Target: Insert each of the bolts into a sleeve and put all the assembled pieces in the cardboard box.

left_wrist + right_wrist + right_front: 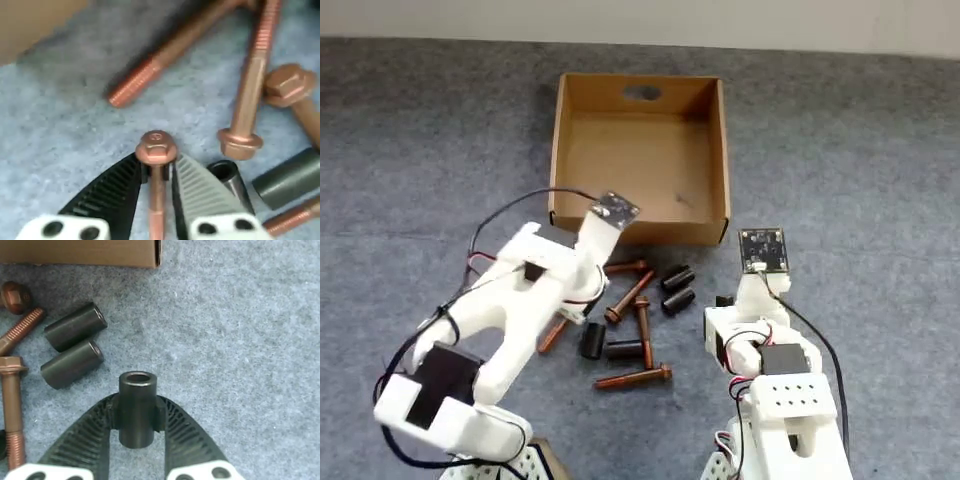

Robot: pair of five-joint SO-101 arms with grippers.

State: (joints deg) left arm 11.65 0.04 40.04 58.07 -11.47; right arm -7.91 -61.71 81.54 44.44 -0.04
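Note:
My left gripper [157,172] is shut on a copper bolt [156,150], its hex head sticking out past the fingertips just above the grey carpet. Part of that bolt [552,335] shows under the left arm in the high view. My right gripper [136,415] is shut on a black sleeve [136,400] held upright with its bore facing the camera. This gripper [723,302] sits to the right of the parts pile. The cardboard box [635,165] stands open behind both arms, with nothing in it.
Loose bolts [630,295] [633,377] and black sleeves [678,276] [590,340] lie between the arms in front of the box. Two sleeves [75,326] [71,363] lie close beside the right gripper. The box wall [80,252] is just beyond them.

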